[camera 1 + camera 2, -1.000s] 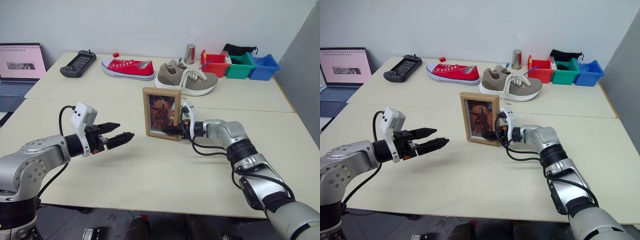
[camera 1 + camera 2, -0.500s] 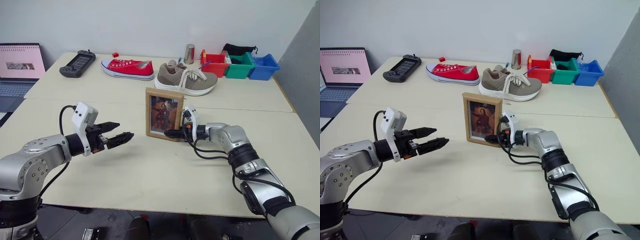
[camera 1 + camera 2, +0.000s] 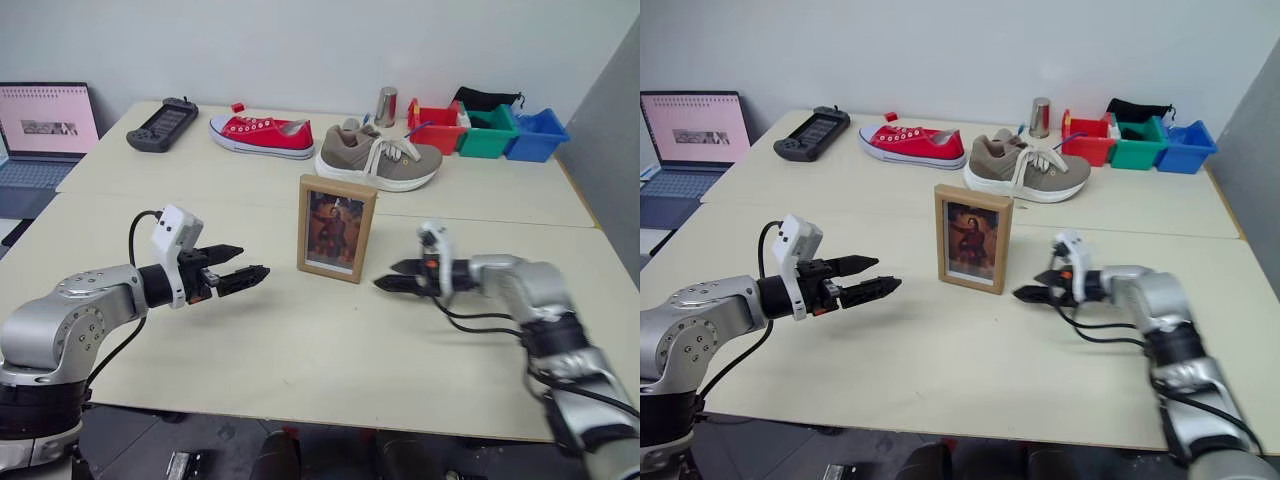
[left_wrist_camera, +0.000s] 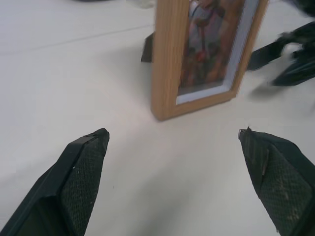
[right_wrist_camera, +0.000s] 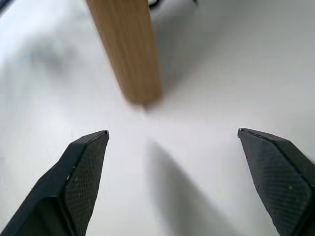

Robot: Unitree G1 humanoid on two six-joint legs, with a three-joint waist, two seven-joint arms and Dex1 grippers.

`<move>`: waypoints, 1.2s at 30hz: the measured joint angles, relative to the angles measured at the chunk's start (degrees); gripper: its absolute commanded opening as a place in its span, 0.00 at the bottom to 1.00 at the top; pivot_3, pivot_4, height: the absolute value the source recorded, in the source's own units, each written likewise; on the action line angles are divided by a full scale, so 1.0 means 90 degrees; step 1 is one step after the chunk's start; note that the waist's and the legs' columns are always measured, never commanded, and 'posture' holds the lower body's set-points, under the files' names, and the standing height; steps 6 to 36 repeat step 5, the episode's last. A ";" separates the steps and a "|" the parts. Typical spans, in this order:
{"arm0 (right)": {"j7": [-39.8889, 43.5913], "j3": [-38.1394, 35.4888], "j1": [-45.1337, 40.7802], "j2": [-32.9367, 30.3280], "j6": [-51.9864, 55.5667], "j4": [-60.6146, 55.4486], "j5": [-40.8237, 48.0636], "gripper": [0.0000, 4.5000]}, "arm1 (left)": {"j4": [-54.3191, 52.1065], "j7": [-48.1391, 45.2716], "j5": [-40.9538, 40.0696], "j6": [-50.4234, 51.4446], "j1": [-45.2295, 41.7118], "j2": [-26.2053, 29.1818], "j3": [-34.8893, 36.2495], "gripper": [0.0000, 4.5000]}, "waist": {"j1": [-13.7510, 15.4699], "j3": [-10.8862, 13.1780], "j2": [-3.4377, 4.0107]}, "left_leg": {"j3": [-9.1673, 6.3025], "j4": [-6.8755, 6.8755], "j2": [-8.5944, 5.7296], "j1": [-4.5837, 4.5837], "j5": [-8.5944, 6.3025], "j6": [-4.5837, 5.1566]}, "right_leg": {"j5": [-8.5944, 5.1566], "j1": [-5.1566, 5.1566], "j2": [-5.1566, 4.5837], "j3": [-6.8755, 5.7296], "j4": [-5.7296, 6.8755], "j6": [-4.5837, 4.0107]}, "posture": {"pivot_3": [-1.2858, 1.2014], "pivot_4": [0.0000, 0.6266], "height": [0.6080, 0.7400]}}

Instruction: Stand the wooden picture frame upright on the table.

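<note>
Released now, the wooden picture frame [image 3: 337, 228] stands upright mid-table [image 3: 300, 350]; right gripper [image 3: 398, 276] has drawn aside, jaws wide, left gripper [image 3: 243, 277] wide too. Retreat slowly, avoid bumping it.

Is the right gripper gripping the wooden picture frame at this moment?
No: the right gripper hangs open beside the wooden picture frame, with bare table between them; the frame stands upright alone.

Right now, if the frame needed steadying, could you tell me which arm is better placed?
Right: its open gripper sits just beside the upright frame; the left gripper is open too, but farther off.
</note>
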 measured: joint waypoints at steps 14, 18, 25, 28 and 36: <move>-0.0543 -0.0968 0.0476 -0.0153 0.0560 -0.2033 0.0578 1.00 | 0.0430 0.0016 0.0375 -0.0423 -0.0302 -0.0014 -0.0004 1.00 | -0.0066 0.0000 -0.0003 | -0.0004 -0.0001 0.0010 0.0010 0.0000 0.0001 | -0.0002 0.0004 0.0010 0.0001 0.0007 0.0004 | 0.52 0.24 1.00; -0.0543 -0.0968 0.0476 -0.0153 0.0560 -0.2033 0.0578 1.00 | 0.0430 0.0016 0.0375 -0.0423 -0.0302 -0.0014 -0.0004 1.00 | -0.0066 0.0000 -0.0003 | -0.0004 -0.0001 0.0010 0.0010 0.0000 0.0001 | -0.0002 0.0004 0.0010 0.0001 0.0007 0.0004 | 0.52 0.24 1.00; -0.0543 -0.0968 0.0476 -0.0153 0.0560 -0.2033 0.0578 1.00 | 0.0430 0.0016 0.0375 -0.0423 -0.0302 -0.0014 -0.0004 1.00 | -0.0066 0.0000 -0.0003 | -0.0004 -0.0001 0.0010 0.0010 0.0000 0.0001 | -0.0002 0.0004 0.0010 0.0001 0.0007 0.0004 | 0.52 0.24 1.00; -0.0543 -0.0968 0.0476 -0.0153 0.0560 -0.2033 0.0578 1.00 | 0.0430 0.0016 0.0375 -0.0423 -0.0302 -0.0014 -0.0004 1.00 | -0.0066 0.0000 -0.0003 | -0.0004 -0.0001 0.0010 0.0010 0.0000 0.0001 | -0.0002 0.0004 0.0010 0.0001 0.0007 0.0004 | 0.52 0.24 1.00; -0.0543 -0.0968 0.0476 -0.0153 0.0560 -0.2033 0.0578 1.00 | 0.0430 0.0016 0.0375 -0.0423 -0.0302 -0.0014 -0.0004 1.00 | -0.0066 0.0000 -0.0003 | -0.0004 -0.0001 0.0010 0.0010 0.0000 0.0001 | -0.0002 0.0004 0.0010 0.0001 0.0007 0.0004 | 0.52 0.24 1.00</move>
